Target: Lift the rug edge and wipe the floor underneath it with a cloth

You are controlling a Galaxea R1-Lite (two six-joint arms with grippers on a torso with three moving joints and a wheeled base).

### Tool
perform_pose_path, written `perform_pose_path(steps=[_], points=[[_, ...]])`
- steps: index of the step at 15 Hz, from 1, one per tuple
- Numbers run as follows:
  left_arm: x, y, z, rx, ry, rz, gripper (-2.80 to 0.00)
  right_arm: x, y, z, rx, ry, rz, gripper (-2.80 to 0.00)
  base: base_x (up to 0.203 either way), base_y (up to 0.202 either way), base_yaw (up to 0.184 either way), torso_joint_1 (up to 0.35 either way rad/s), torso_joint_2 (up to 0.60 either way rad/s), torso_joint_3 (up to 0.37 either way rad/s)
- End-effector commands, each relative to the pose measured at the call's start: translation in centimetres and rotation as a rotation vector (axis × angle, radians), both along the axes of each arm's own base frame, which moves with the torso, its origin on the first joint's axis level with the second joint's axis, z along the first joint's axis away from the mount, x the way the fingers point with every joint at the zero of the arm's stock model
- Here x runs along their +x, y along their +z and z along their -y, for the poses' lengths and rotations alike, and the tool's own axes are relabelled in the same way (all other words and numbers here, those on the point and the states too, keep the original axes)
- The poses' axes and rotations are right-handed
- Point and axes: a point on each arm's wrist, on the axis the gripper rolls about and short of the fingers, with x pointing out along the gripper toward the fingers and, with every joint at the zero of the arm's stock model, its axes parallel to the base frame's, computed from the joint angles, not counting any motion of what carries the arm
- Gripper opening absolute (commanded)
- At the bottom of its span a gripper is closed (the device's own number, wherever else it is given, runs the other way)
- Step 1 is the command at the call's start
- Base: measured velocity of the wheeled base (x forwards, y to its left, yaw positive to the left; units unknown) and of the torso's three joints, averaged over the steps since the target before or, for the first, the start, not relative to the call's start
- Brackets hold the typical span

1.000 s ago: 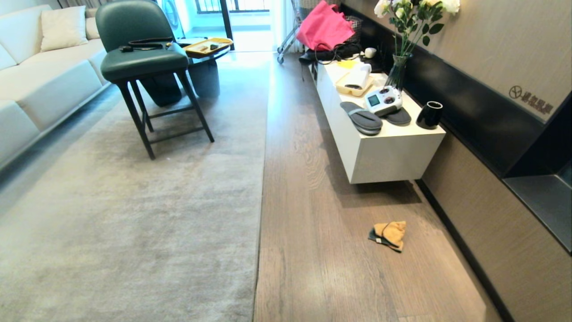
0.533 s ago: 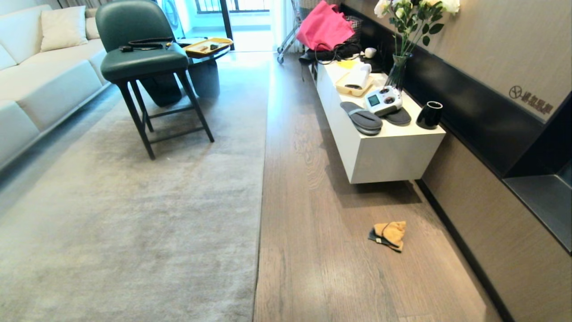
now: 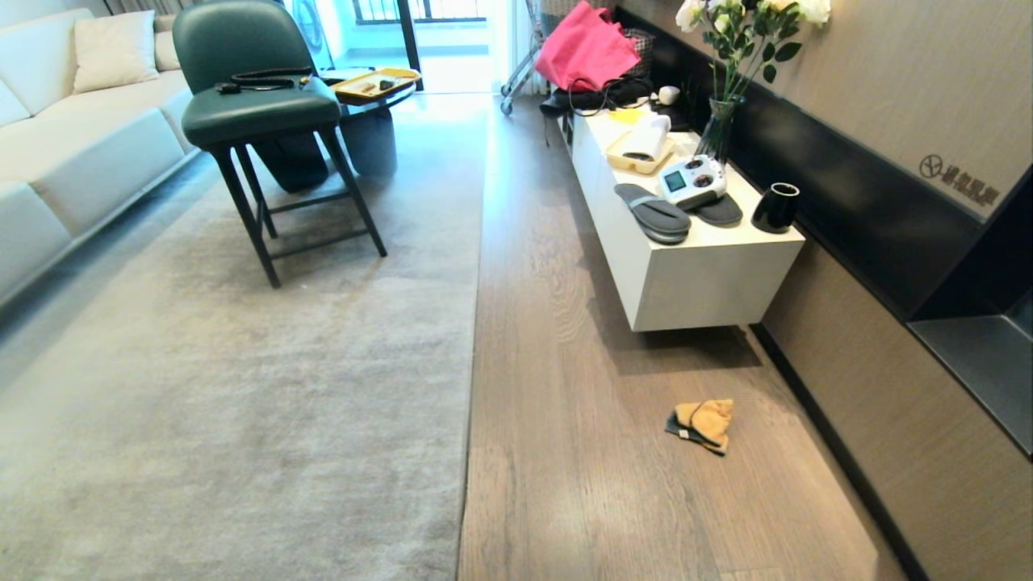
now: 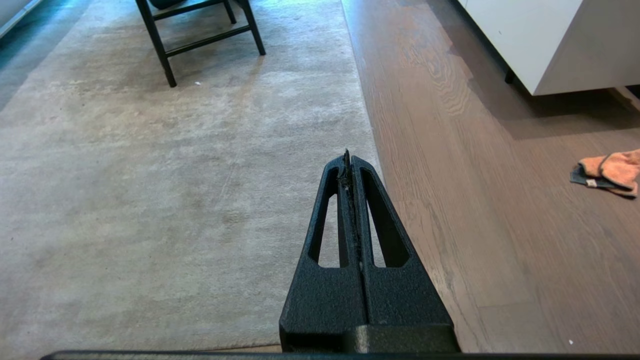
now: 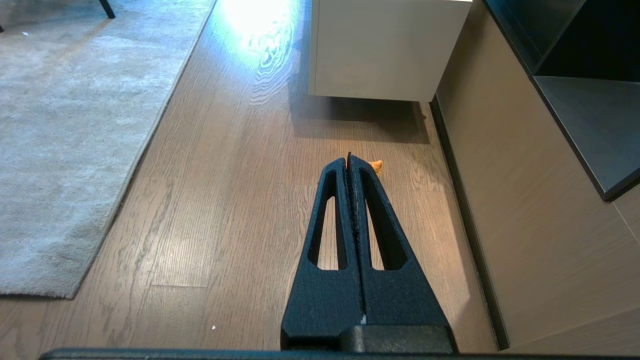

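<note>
Brown oak-look floor (image 3: pixel 581 452) runs ahead of you, with the big pale grey rug (image 3: pixel 242 387) covering everything on your left side. You'll find the rug edge (image 3: pixel 470 379) lying flat and straight against the planks, directly below and ahead of your left gripper (image 4: pixel 347 156), whose tip hangs over that border; its two black fingers are pressed together with nothing between them. Your right gripper (image 5: pixel 349 158) hovers over bare planks, well to the right of the rug edge, its fingers likewise pressed together on nothing. A white low cabinet (image 3: pixel 694 274) stands ahead of the right gripper against the wall, carrying grey slippers (image 3: pixel 655 214), a white controller (image 3: pixel 692 181), a black cup (image 3: pixel 775 207) and a vase of flowers (image 3: pixel 721 129). A green chair (image 3: pixel 257 105) stands on the rug, far ahead of your left gripper. Your cloth (image 3: pixel 702 424), orange-tan with a dark underside, lies crumpled on the floor just beyond the right gripper's tip, which hides most of it in the right wrist view, and well apart from the rug edge.
</note>
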Motion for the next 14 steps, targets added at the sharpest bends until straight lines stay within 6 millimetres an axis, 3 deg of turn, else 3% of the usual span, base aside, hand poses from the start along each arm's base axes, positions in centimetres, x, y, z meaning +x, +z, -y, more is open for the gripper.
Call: perform_pose_path(steps=[1,10,14], points=[[0.0,0.0,0.0,0.0,0.0,0.0,-2.8,0.01,0.0,0.0,-0.001,0.001,-0.002,-2.8,0.0,0.0,0.0,0.0,0.0,0.0],[0.0,0.0,0.0,0.0,0.0,0.0,-2.8,0.01,0.0,0.0,-0.001,0.001,-0.002,-2.8,0.0,0.0,0.0,-0.001,-0.01,-0.013],[0.0,0.0,0.0,0.0,0.0,0.0,-2.8,0.01,0.0,0.0,-0.001,0.001,-0.002,-2.8,0.0,0.0,0.0,-0.041,-0.32,-0.369]])
